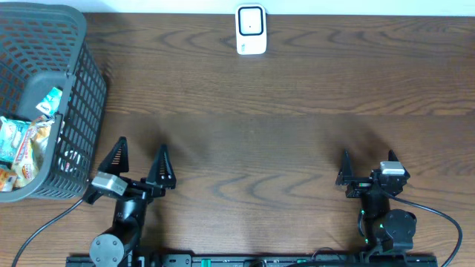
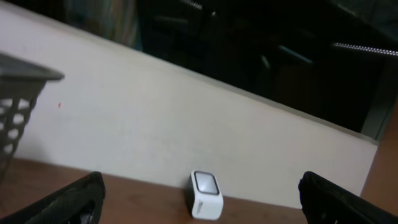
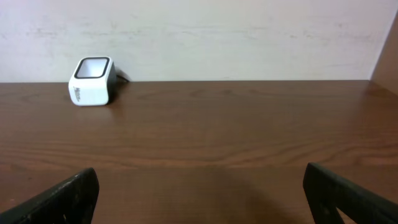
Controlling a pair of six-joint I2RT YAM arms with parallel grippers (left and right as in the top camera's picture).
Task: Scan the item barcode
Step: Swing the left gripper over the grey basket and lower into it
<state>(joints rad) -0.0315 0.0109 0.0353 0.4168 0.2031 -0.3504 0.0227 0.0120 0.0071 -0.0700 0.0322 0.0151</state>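
A white barcode scanner (image 1: 251, 30) with a dark window stands at the far middle edge of the table; it also shows as the scanner (image 2: 204, 194) in the left wrist view and the scanner (image 3: 92, 81) in the right wrist view. Packaged items (image 1: 26, 141) lie inside the grey basket (image 1: 74, 89) at the left. My left gripper (image 1: 141, 152) is open near the front left, beside the basket, nothing between its fingers. At the front right my right gripper (image 1: 369, 157) also stands open and empty. Both are far from the scanner.
The basket's mesh corner (image 2: 15, 106) shows at the left of the left wrist view. A pale wall (image 3: 199, 37) runs behind the table's far edge. Dark wood tabletop (image 1: 260, 126) lies between the arms and the scanner.
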